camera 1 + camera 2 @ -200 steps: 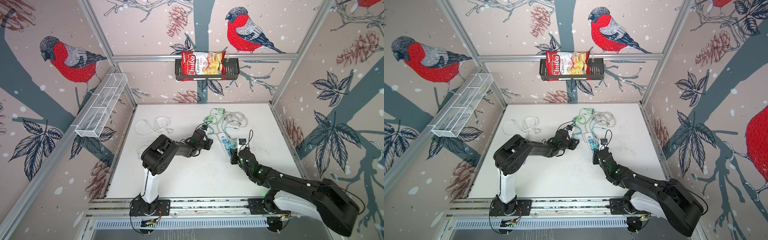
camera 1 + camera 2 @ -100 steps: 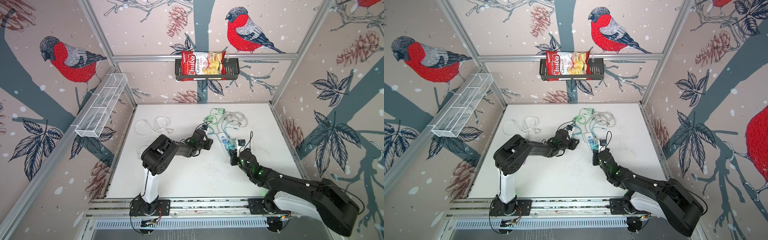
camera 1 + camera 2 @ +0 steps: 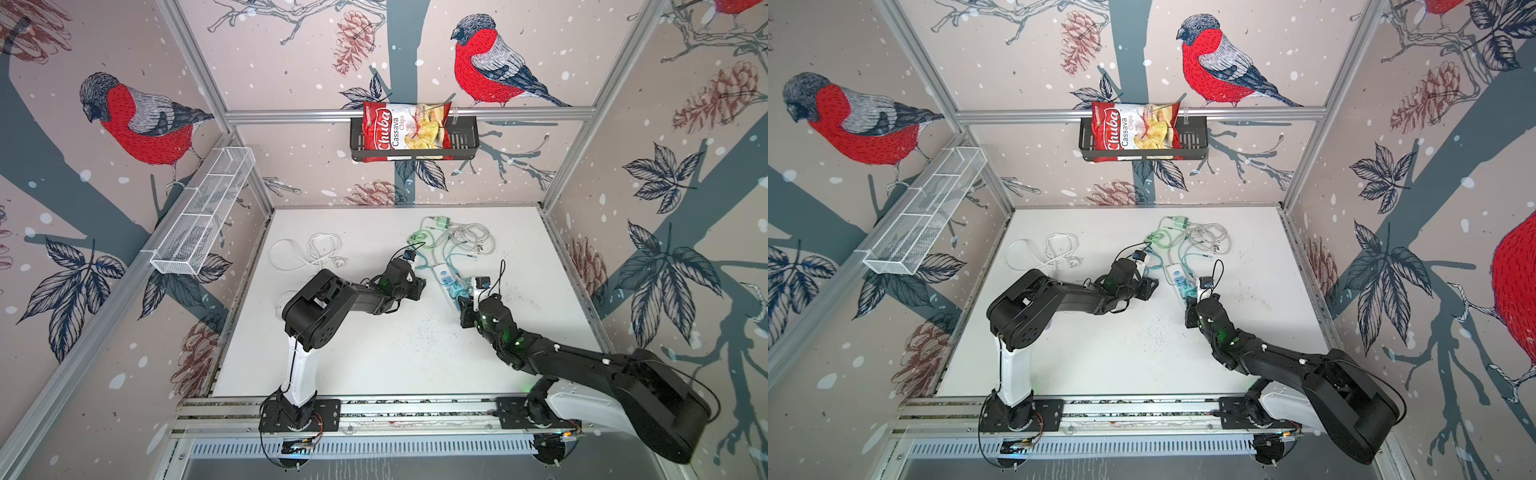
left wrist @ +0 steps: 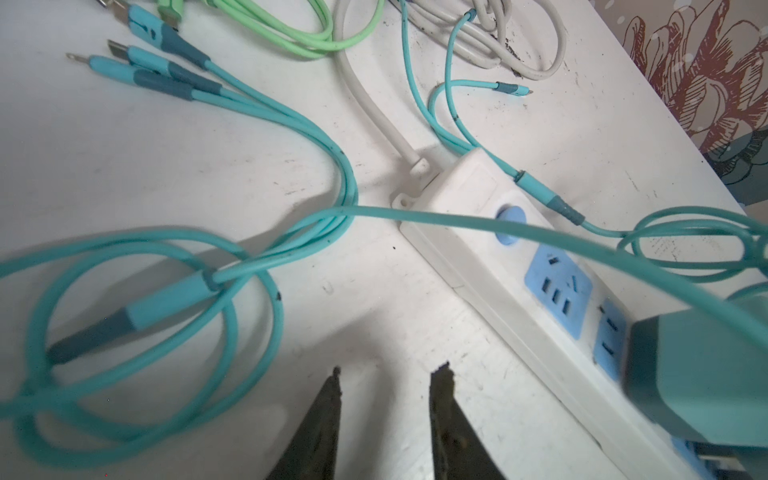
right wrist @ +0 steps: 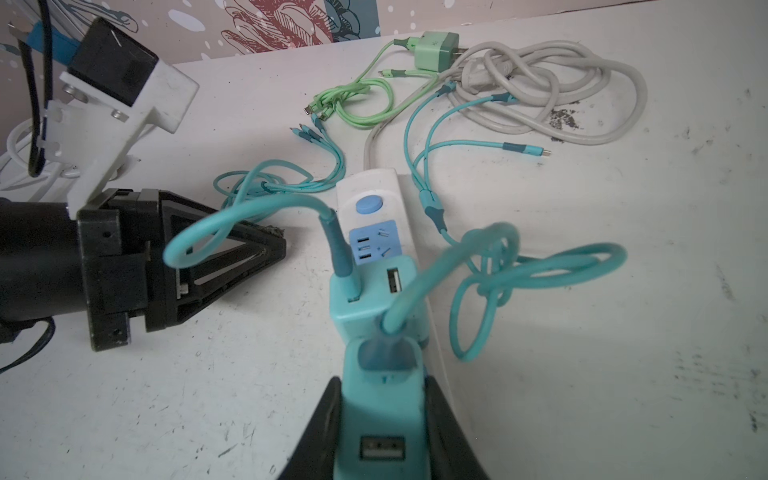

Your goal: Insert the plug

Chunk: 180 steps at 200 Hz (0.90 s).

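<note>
My right gripper (image 5: 380, 386) is shut on a teal plug (image 5: 384, 419), a charger block with a USB port facing the camera and a teal cable leaving it. It sits at the near end of the white power strip (image 5: 374, 187), right in front of a second teal charger (image 5: 374, 307) that stands on the strip. In both top views the right gripper (image 3: 461, 297) (image 3: 1188, 296) is at the strip's (image 3: 441, 275) near end. My left gripper (image 4: 390, 374) is open and empty, low over the table just left of the strip (image 4: 478, 216), also visible in a top view (image 3: 419, 286).
Teal multi-head cables (image 4: 232, 266) loop over the table and across the strip. A green charger (image 5: 436, 52) with its green cable, a grey cord coil (image 5: 561, 95) and a white cable (image 3: 307, 253) lie toward the back. Two wall baskets hang above; one holds a chips bag (image 3: 405, 131).
</note>
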Tool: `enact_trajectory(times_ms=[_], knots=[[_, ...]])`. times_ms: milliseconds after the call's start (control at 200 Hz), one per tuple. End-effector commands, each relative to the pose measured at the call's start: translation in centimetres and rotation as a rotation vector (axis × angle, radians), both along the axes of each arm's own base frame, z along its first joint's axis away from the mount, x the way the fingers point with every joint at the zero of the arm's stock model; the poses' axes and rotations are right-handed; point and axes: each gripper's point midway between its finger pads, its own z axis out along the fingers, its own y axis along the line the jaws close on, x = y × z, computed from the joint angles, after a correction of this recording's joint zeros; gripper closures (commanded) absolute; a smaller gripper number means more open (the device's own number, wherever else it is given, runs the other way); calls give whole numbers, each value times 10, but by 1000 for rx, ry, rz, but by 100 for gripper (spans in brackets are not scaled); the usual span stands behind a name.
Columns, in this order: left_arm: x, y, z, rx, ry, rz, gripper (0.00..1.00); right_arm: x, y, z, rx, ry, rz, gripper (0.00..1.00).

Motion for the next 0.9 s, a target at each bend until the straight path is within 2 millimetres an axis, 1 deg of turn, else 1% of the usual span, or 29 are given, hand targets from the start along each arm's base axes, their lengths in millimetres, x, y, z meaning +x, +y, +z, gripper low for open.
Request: enact_trajectory(times_ms=[0, 120, 515, 895], knots=[[-7, 5, -12, 36, 43, -13, 63, 1, 5, 14, 14, -58, 19, 83], [-7, 4, -12, 35, 42, -12, 63, 0, 4, 17, 24, -78, 19, 84], [-7, 5, -14, 44, 49, -14, 64, 2, 4, 12, -4, -112, 9, 86], [-7, 5, -16, 48, 48, -18, 64, 4, 4, 8, -19, -110, 7, 86]])
